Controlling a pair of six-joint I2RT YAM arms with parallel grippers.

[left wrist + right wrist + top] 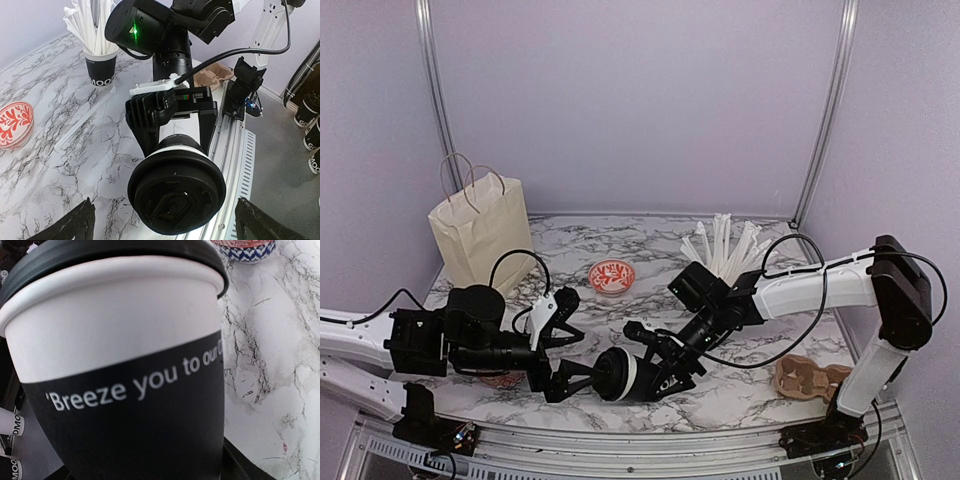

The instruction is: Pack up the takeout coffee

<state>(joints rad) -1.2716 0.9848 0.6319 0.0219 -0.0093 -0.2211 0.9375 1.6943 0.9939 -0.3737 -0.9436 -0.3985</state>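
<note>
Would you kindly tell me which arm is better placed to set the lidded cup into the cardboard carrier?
Right, I think: the right hand grips the cup, lid on, and the carrier lies on that side of the table. The left hand stands open, holding nothing.

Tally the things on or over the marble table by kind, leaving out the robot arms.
Paper bag: 1
Lidded coffee cup: 1
Cup of straws: 1
Patterned bowls, one partly hidden: 2
Cardboard cup tray: 1
Loose wrapped straw: 1
Total: 7
</note>
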